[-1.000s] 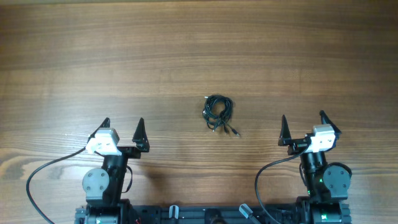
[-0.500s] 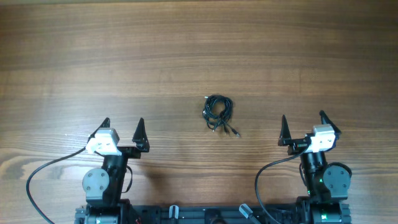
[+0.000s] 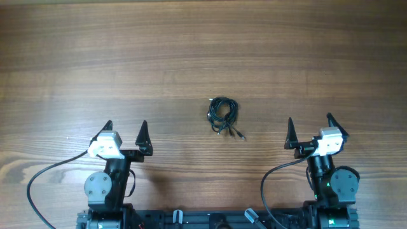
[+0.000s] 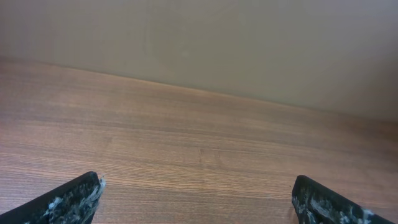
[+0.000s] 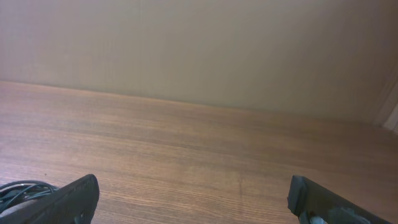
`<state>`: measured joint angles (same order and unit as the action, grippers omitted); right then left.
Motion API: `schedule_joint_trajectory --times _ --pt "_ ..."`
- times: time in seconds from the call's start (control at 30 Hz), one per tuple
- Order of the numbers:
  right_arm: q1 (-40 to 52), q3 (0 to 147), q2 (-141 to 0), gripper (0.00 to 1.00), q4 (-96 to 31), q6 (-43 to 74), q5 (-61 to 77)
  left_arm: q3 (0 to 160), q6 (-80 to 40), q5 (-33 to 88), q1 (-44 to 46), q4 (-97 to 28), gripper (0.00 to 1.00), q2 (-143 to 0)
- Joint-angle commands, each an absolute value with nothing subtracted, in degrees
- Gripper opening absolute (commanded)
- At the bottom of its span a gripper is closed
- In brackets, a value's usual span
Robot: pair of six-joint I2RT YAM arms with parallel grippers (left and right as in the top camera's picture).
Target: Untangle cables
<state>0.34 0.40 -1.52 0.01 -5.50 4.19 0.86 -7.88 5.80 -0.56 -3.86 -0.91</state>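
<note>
Overhead, the wooden table (image 3: 203, 51) fills my frame, its grain running left to right. At the lower left of the frame my left gripper (image 3: 125, 125) sits with its jaws spread wide, gripping nothing. At the lower right my right gripper (image 3: 310, 119) is spread just as wide. Between them, just below the centre of the frame, the cables (image 3: 222, 116) lie bunched in a small black knot on the wood, well apart from both grippers. One plug end trails toward the lower right. A sliver of the knot shows at the lower left edge of my right wrist view.
</note>
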Motion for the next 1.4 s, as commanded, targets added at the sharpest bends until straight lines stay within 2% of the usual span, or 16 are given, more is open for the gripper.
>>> schedule_joint_trajectory --times 0.0,1.07,1.37 --pt "0.47 0.3 -0.43 1.0 0.12 -6.02 3.4 0.34 -8.36 5.26 -0.97 -4.01 1.0 -0.93" --pt "0.47 0.3 -0.43 1.0 0.14 -5.98 3.4 0.34 -8.36 5.26 -0.97 -4.01 1.0 -0.93" --pt "0.47 0.3 -0.43 1.0 0.14 -6.02 3.4 0.34 -7.77 4.38 -0.97 -0.69 1.0 -0.93"
